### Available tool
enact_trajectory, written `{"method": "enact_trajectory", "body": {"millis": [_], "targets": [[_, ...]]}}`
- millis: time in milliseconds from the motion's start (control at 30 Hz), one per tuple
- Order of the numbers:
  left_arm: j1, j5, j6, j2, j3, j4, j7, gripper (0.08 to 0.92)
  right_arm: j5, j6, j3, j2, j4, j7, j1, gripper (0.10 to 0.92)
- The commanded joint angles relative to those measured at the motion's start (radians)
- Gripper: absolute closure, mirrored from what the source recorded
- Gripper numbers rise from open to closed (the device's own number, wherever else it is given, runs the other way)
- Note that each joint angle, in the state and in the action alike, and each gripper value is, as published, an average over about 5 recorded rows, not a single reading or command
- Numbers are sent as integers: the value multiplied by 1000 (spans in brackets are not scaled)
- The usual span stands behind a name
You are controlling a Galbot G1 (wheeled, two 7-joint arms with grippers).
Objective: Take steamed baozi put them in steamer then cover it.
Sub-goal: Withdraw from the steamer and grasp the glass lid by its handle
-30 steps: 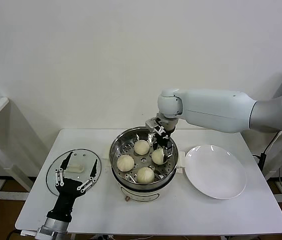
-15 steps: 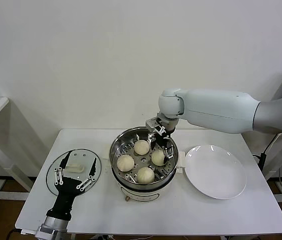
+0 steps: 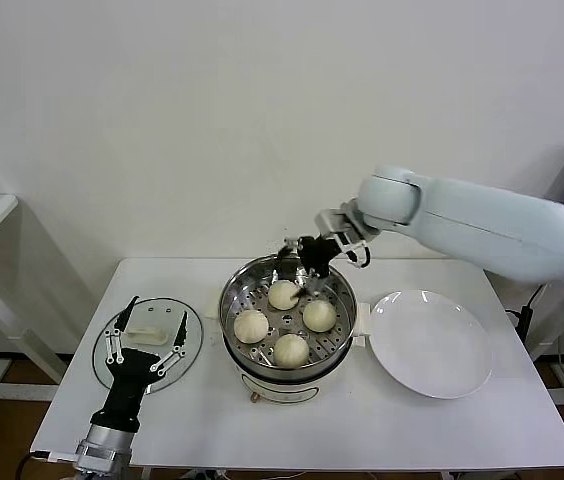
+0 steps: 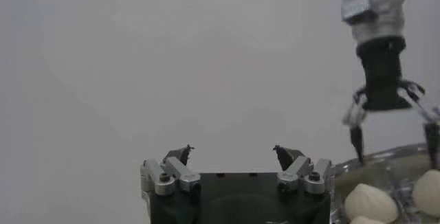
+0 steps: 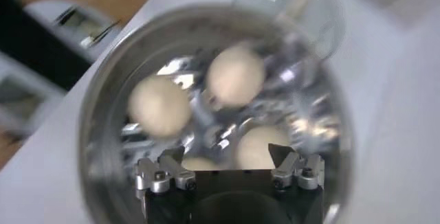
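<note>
I'm hovering my left gripper [image 3: 145,345], fingers spread and empty, right over the glass cover [image 3: 147,343] on the bench [image 3: 362,420]; the nearer arm. Right gripper [image 3: 302,255], fingers released, is hanging above the steamer [image 3: 287,310] holding four baozi [image 3: 319,316].

Four baozi [image 3: 284,294] in open steamer [image 3: 232,300]; cover [image 3: 107,345] flat (table, left).
</note>
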Motion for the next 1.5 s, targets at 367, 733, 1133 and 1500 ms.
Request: {"method": "enact_trajectory", "body": {"millis": [367,733,1133,1500], "targets": [[-80,429,130,31,-10,94,-145,177,-158,303,1307,-70,72,1015,-1256,203],[-101,797,143,82,-107,300,-86,177,-275,372,1637,205,63,960,-1643,203],[-180,1077,49,81,-119,584,-178,177,-323,401,1687,324,82,923,-1768,203],[-286,1186,-25,68,-102,720,-279,177,-357,395,1676,352,80,912,-1772,203]]}}
